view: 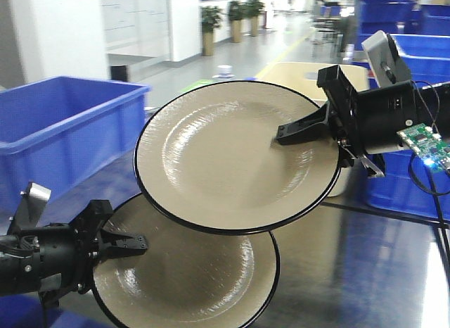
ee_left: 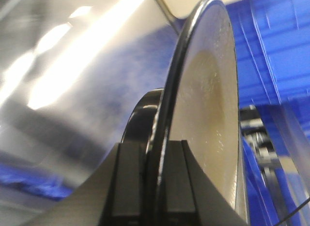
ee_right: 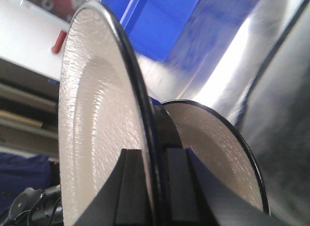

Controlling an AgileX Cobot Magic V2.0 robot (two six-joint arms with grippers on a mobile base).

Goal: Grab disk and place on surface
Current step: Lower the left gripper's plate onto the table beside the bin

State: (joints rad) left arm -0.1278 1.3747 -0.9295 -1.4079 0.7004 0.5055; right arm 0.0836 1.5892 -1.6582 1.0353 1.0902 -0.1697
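Front view: upper disk [view: 232,155] tilted face-to-camera, right rim pinched in right gripper [view: 281,139] jaws; lower disk [view: 190,279] flatter, left rim pinched by left gripper [view: 140,243], over the surface [view: 365,265]. Wrist views only: each rim edge-on between clamped pads. Lower disk's top hidden behind the upper; contact with surface unclear.

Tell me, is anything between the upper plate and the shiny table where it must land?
Partly. A second plate, held by the left hand, lies under the near edge of the upper plate in the right hand. The table further right shows nothing in the way.
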